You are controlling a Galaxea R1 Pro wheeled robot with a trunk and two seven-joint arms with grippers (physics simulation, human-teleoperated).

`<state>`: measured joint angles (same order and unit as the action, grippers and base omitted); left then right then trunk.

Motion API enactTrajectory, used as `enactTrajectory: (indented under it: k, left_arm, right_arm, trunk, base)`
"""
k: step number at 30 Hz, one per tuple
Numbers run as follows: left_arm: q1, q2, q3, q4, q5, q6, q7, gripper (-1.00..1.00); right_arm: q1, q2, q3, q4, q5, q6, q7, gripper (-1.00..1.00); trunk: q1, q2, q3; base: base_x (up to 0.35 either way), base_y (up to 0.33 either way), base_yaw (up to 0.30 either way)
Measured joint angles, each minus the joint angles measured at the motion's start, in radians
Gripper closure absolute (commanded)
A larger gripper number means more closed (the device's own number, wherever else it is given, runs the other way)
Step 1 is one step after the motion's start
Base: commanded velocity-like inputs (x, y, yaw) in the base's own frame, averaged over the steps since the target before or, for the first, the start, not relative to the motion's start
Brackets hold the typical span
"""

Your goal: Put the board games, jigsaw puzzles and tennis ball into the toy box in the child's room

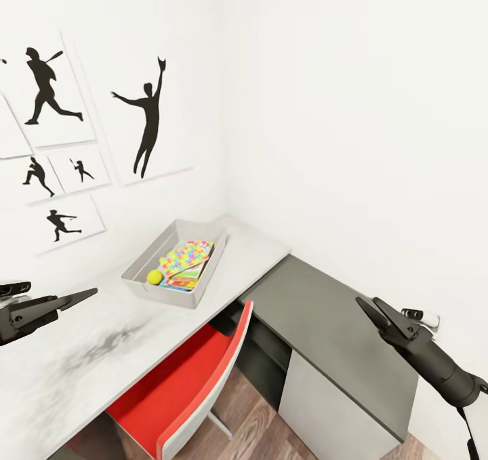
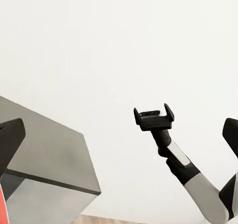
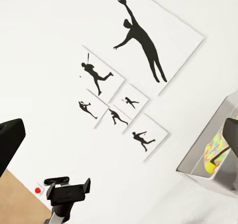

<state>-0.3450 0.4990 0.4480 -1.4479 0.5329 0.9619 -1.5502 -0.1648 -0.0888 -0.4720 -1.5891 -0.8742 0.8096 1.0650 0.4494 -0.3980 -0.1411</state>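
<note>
The pale grey toy box (image 1: 139, 264) stands on the table (image 1: 81, 351) against the wall. In it lie a multicoloured jigsaw puzzle (image 1: 190, 254), a yellow-green tennis ball (image 1: 154, 277) and, under the puzzle, a flat item with coloured bands (image 1: 181, 283) that may be a board game. My left gripper (image 1: 87, 293) hovers open over the table's near end, well short of the box. Over the dark cabinet, my right gripper (image 1: 366, 300) is open and holds nothing. The right wrist view shows the toy box (image 3: 196, 167), the ball (image 3: 210, 166) and the open left gripper (image 3: 68, 187). The bed is out of view.
A red chair (image 1: 183, 385) is pushed under the table in front of the box. The lower dark grey cabinet (image 1: 332, 324) joins the table at the right, along the white wall. Silhouette posters (image 1: 146, 117) hang above the table. Wood floor (image 1: 251, 419) shows below.
</note>
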Motion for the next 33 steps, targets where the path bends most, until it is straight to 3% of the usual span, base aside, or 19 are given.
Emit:
enactTrajectory:
  k: [33]
  left_arm:
    - [0.000, 0.000, 0.000, 0.000, 0.000, 0.000, 0.000, -1.00]
  right_arm:
    - [0.000, 0.000, 0.000, 0.000, 0.000, -0.007, 0.001, -1.00]
  trunk:
    - [0.000, 0.000, 0.055]
  base:
    - [0.000, 0.000, 0.000]
